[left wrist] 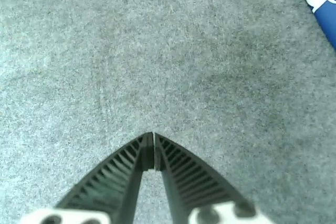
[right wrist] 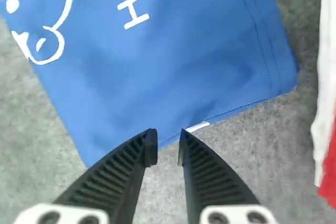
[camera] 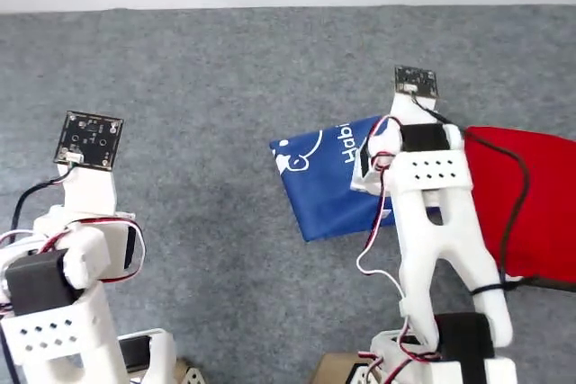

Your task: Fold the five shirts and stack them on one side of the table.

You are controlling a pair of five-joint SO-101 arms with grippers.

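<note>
Blue shirt (camera: 324, 191): lying folded flat on the grey table (camera: 225, 87), at 3 o'clock of its middle in the high view, its long axis seeming to run roughly 8 to 2 o'clock.
Red shirt (camera: 531, 195): lying at 3 o'clock of the blue one, just beside it, a strip of table showing between them.
Right gripper (right wrist: 166, 148): hovering at the blue shirt's near hem, fingers narrowly parted and gripping nothing; the cloth is stretching away toward 12 o'clock.
Left gripper (left wrist: 153, 153): hanging over bare table at 9 o'clock, well apart, fingers pressed together on nothing.
Nearer arm: the right one, likely taking the hem.
</note>
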